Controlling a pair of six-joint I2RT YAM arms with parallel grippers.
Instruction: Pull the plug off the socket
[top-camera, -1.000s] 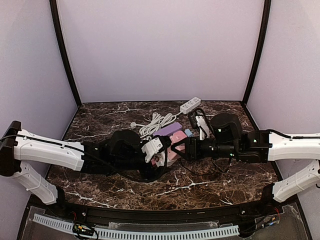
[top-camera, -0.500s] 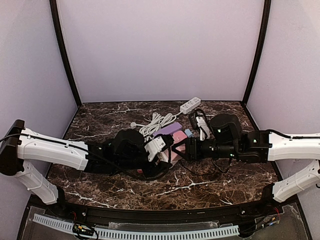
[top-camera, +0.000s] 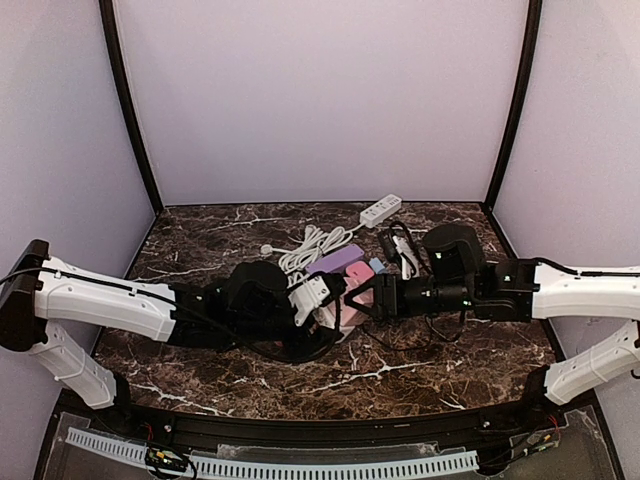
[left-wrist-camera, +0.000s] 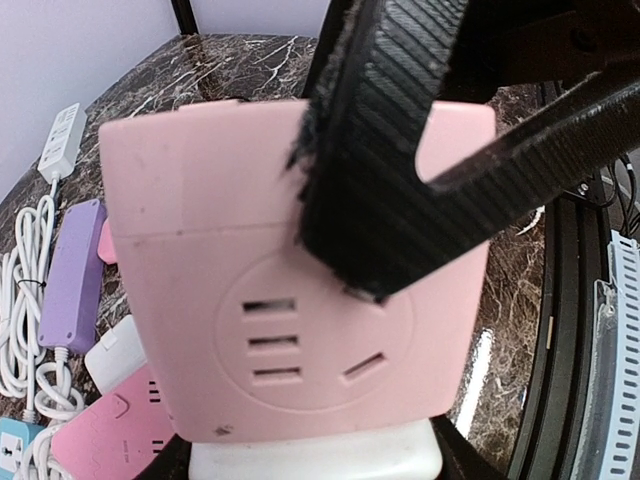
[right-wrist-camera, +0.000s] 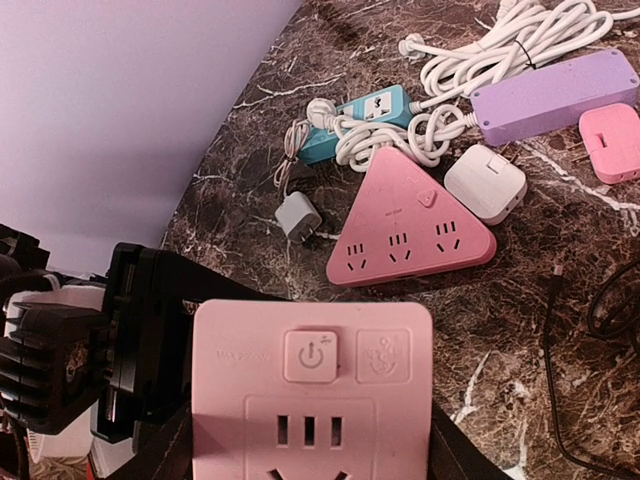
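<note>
Bracing the pair for separation looks like the step in hand.

Overhead view: the arms meet mid-table. The left gripper (top-camera: 325, 303) sits at nine o'clock of the pink socket block (top-camera: 346, 303) and the right gripper (top-camera: 358, 298) at three o'clock, both touching it. A purple strip (top-camera: 335, 260) lies at twelve o'clock.

Left wrist view: the block's outlet face fills the frame. A white plug (left-wrist-camera: 315, 458) sits seated against its edge at six o'clock, between this gripper's own dark fingers. They look clenched on it, though only slivers of them show. The other arm's ribbed fingers (left-wrist-camera: 380, 150) reach in from one o'clock and clamp the block.

Right wrist view: the block sits at six o'clock, grasped between this gripper's own fingers. The left gripper is just beside it at nine o'clock, and a triangular pink strip (right-wrist-camera: 410, 235) rests on the table at twelve o'clock.

The plug is not yet out. The next move likely calls for the right arm to hold the block steady while the left draws straight back along the pins, without twisting.
</note>
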